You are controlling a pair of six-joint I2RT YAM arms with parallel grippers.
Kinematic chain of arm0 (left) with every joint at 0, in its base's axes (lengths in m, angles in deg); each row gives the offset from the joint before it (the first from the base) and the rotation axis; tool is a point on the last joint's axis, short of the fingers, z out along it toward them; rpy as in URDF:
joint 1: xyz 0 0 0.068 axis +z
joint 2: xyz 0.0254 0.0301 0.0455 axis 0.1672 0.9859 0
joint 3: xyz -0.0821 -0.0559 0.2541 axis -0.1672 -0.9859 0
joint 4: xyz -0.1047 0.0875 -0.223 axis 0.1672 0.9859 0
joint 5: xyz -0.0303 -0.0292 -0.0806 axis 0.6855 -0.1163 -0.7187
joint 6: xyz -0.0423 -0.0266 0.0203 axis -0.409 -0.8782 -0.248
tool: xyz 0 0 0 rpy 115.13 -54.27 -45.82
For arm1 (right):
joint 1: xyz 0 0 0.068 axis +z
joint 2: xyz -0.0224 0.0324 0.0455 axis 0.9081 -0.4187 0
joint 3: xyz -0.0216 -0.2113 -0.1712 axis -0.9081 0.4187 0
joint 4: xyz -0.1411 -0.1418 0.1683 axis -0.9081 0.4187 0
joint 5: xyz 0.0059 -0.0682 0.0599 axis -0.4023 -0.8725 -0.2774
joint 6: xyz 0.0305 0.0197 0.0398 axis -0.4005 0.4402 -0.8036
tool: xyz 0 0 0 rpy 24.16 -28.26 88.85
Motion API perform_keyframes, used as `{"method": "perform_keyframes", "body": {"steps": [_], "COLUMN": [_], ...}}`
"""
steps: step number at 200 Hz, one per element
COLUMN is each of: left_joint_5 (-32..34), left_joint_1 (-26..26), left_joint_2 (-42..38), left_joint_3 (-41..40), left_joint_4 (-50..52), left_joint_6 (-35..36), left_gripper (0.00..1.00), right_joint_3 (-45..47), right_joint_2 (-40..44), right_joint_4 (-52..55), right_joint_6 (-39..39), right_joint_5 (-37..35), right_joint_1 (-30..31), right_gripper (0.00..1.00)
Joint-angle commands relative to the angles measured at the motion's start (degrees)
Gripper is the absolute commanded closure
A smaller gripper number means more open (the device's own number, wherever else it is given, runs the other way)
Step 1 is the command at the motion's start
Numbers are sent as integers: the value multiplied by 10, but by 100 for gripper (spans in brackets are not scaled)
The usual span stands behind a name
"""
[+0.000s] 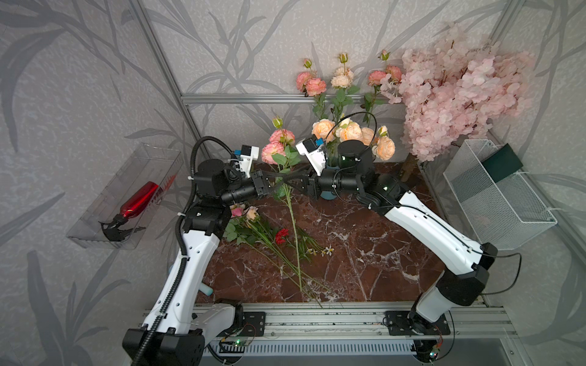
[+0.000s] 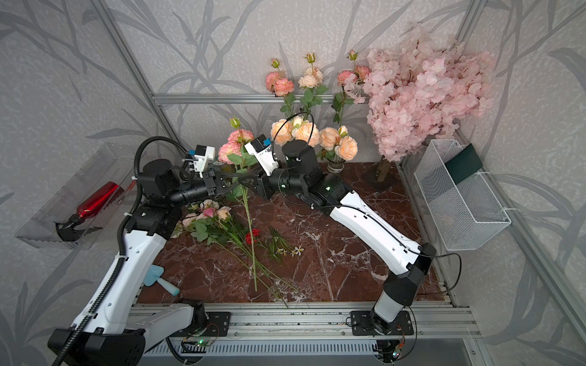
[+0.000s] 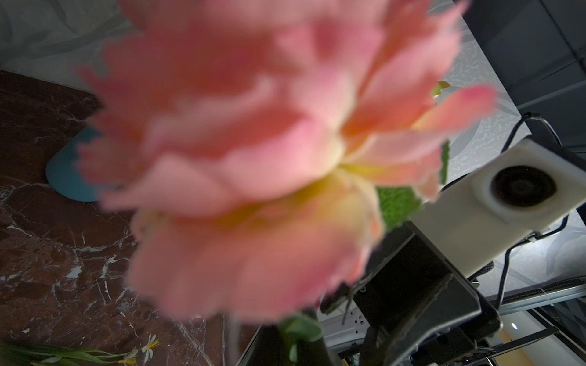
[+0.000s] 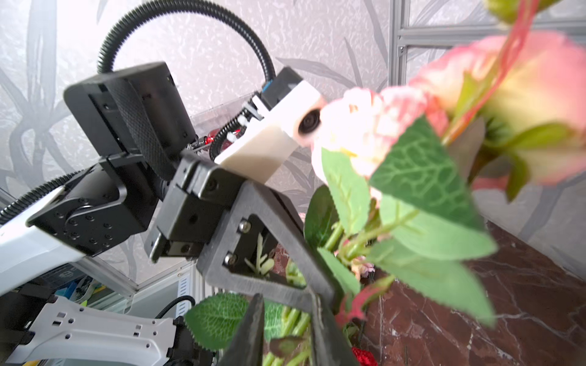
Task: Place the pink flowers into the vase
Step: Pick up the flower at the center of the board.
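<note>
- A blurred pink flower (image 3: 253,152) fills most of the left wrist view.
- The right arm (image 1: 428,228) hides most of the blue vase (image 1: 329,197).

walls (image 1: 95,63): grey leaf-print | tabletop (image 1: 364,237): red-brown marble | frame (image 1: 253,99): aluminium rails

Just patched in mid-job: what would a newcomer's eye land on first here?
The claws meet tip to tip over the marble table: the left claw is shut on the stem of a pink rose spray, its heads standing above, with the right claw at the same stem. Behind them peach roses fill a glass vase, and a pale-pink blossom tree crowds the far right corner.
</note>
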Motion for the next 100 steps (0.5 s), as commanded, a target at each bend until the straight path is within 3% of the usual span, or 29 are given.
{"method": "perform_keyframes", "body": {"steps": [1,62,100], "left_joint_5": [-19,37,74], "left_joint_1": [-2,0,-4], "left_joint_2": [-15,-9,-7], "left_joint_3": [-2,26,41], "left_joint_4": [4,47,81], "left_joint_6": [13,55,86], "left_gripper": [100,100,100], "right_joint_3": [-4,-23,-25], "right_joint_2": [13,35,39], "right_joint_4": [-34,93,162], "right_joint_6": [-8,-16,-35], "right_joint_5": [-6,-20,-25], "right_joint_1": [-4,-3,0], "right_gripper": [73,62,62]}}
